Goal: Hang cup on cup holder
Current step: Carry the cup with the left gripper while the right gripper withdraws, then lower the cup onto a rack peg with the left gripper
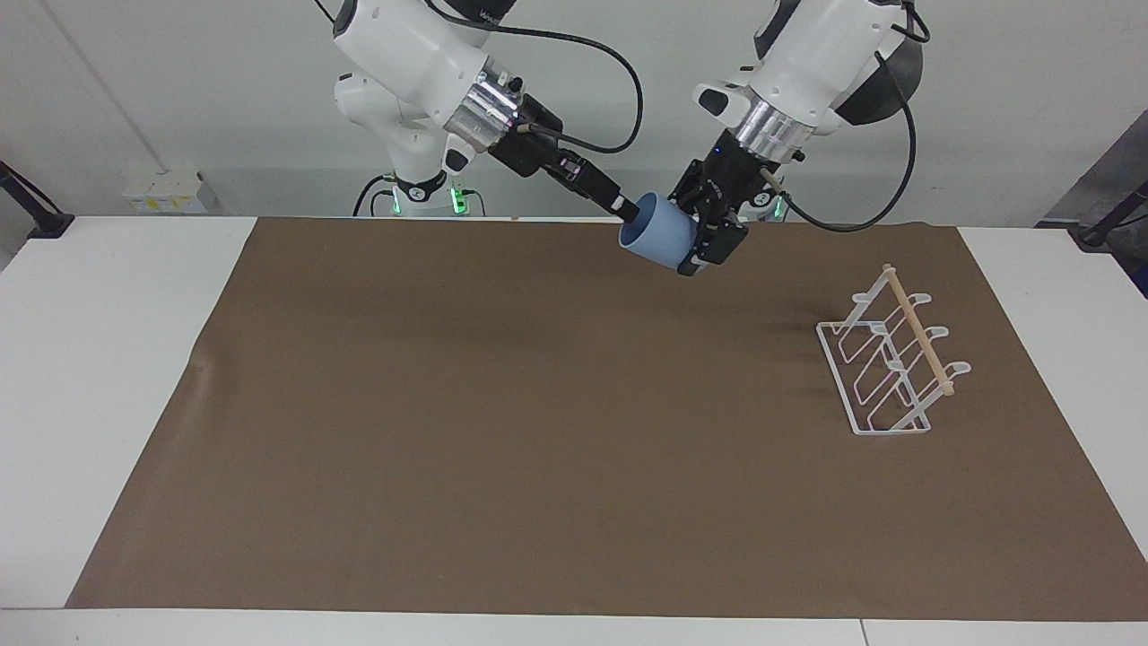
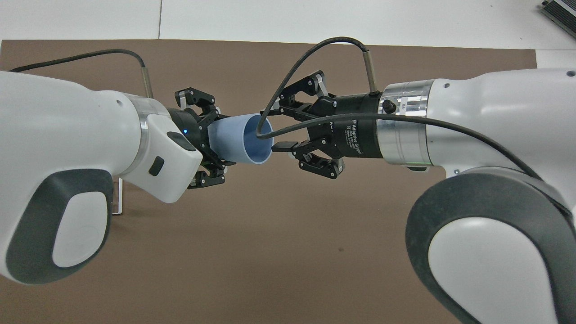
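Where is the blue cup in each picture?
Facing view: the cup is up in the air near the top middle, held at its base by the left gripper, mouth toward the right gripper.
Overhead view: the cup is just left of the picture's middle, between the two grippers.
Shared landmark: the brown mat lies under the cup in both views.

The cup holder (image 2: 118, 198) shows overhead only as a sliver of white wire — the left arm (image 2: 67, 180) covers the rest. The cup (image 2: 243, 143) has its narrow base buried among the left gripper (image 2: 210, 139) links.
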{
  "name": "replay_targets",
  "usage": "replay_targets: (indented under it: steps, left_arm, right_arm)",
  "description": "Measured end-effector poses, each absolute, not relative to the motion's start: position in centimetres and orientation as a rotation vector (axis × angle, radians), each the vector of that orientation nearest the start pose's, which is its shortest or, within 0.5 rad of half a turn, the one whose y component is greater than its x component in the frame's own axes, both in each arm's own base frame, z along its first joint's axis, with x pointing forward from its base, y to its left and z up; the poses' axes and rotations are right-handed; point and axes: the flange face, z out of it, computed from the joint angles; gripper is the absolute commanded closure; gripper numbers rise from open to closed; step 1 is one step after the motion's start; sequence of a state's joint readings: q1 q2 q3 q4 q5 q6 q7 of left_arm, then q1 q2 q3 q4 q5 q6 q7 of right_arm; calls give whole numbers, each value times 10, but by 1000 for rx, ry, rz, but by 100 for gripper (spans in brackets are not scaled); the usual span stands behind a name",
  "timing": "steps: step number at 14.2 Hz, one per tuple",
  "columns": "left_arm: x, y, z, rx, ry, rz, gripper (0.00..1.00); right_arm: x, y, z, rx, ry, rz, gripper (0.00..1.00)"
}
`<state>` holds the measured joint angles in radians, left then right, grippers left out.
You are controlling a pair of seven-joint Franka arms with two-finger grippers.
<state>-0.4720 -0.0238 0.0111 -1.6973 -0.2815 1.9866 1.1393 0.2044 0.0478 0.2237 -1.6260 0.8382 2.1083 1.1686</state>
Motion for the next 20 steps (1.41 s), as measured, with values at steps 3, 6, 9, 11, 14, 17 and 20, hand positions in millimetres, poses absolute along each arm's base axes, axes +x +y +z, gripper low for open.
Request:
replay_targets:
  steps: [3,6,9,11,14,17,20]
  left_arm:
    - [531,-238,619,-2258,2130,-524,100]
    - [549,-193,618,-2115,2002,-361,100]
    - [552,-174,607,-1994,1949,-134,100]
    - [562,-158,587,-1961,1918,-10,100]
    - [589,-115,557,-1920,1862,136,100]
    - [609,-97,536,-1824,1830,213,100]
    - [618,-94,523,-1694,1813,294,100]
  right_arm:
    - [545,284,643,-2022,1013,310,74]
    - [540,282,632,-2267,690,165,78]
    - [538,273,620,-2523,240,-17,78]
    - [540,262,614,-2685,-43,-137,78]
    - [539,244,616,-2949,-412,-253,78]
    - [538,215,632,-3097,-605,-241,78]
    - [550,157,635,-3155,-625,-150,78]
